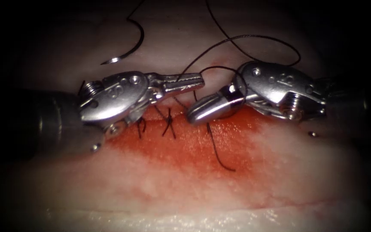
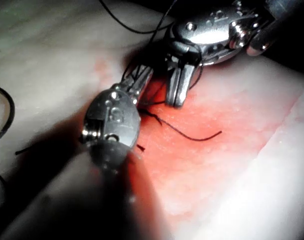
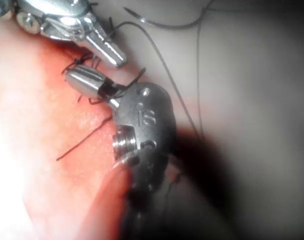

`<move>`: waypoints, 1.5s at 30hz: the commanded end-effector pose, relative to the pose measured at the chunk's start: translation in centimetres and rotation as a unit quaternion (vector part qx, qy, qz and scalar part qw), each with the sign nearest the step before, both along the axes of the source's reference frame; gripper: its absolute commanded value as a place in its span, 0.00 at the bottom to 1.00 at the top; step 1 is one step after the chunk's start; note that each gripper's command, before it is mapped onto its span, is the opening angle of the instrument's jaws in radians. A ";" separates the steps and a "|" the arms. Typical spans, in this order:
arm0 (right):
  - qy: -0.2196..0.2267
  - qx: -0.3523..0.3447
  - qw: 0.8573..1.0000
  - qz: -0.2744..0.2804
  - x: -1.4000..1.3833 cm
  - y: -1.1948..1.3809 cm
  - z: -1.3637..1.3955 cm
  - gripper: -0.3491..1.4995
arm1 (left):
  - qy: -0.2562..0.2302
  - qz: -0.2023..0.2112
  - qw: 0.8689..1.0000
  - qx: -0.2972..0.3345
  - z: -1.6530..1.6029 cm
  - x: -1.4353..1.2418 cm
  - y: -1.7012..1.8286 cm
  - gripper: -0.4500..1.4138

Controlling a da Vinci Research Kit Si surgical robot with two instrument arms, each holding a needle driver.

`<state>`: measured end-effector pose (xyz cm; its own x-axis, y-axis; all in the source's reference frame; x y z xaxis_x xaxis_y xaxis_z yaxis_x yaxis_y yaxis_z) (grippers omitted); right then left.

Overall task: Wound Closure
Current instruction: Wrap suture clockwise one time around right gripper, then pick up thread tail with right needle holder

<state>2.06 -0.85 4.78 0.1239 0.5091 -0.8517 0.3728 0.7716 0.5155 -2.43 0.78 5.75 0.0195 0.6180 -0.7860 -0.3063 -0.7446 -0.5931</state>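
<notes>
Steel needle [image 1: 129,45] loose on tissue [image 1: 185,189], ungripped.

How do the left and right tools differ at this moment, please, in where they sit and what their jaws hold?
The left tool comes in from the endoscope view's left, its slim jaws shut on the thread; the right tool comes from the right, jaws shut, with nothing visibly between them. The thread loops around the right tool, not around the left tool. Both hover over the cut, and neither holds the needle, which lies free on the tissue.

Curved needle [image 1: 132,41] — loose on tissue [image 1: 185,189]
</notes>
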 end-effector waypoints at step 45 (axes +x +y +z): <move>-0.027 -0.109 0.978 -0.173 -0.09 -0.47 0.29 0.00 | -0.001 0.014 1.000 0.008 0.04 0.02 -0.35 0.00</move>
<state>1.91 -1.32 5.05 0.3080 0.2334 -0.9223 0.6081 0.6973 0.3795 -2.35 0.43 5.74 0.0041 0.6327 -0.7744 -0.2842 -0.7417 -0.6075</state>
